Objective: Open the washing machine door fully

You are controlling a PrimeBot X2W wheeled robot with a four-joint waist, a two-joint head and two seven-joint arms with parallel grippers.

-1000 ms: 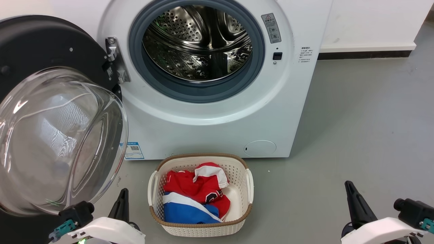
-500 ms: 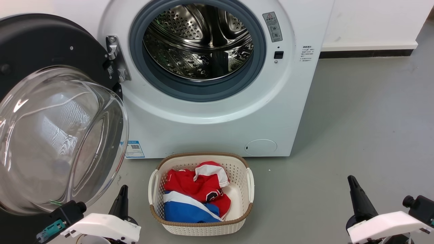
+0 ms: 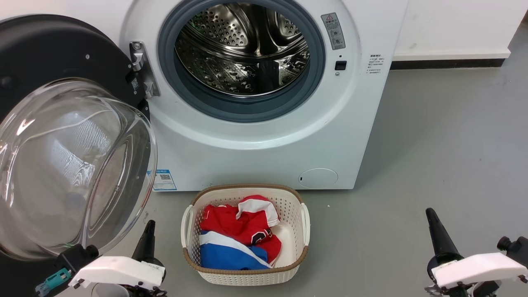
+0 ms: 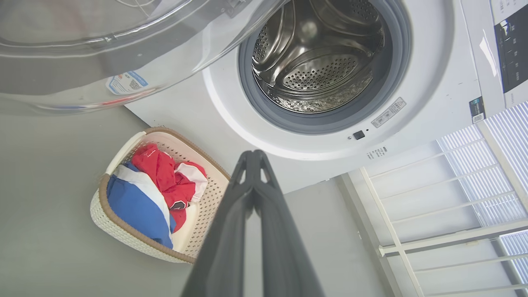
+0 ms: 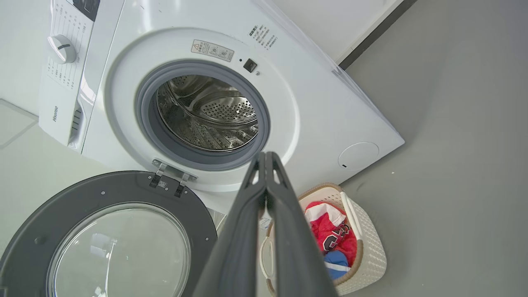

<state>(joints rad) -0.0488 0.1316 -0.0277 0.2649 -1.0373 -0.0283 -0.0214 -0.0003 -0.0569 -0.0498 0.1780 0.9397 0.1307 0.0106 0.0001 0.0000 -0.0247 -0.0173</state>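
Observation:
The white washing machine [image 3: 264, 152] stands ahead with its steel drum mouth [image 3: 243, 49] uncovered. Its round black door [image 3: 49, 53] is swung wide to the left on its hinge [image 3: 140, 70], the clear glass bowl [image 3: 70, 169] bulging toward me. My left gripper [image 3: 149, 226] is low at the lower left, just below the bowl and apart from it, fingers shut on nothing [image 4: 253, 156]. At the lower right my right gripper [image 3: 430, 213] hangs over bare floor, also shut and empty [image 5: 265, 156]. The door [image 5: 111, 231] and machine [image 5: 321, 111] show in the right wrist view too.
A white laundry basket [image 3: 245, 274] with red, white and blue clothes sits on the grey floor in front of the machine, between my two grippers. Open floor lies to the right. A white wall with a dark skirting [image 3: 445, 64] runs behind.
Both arms have barely moved, mainly turning their grippers. The view has shifted slightly. The door stays swung open.

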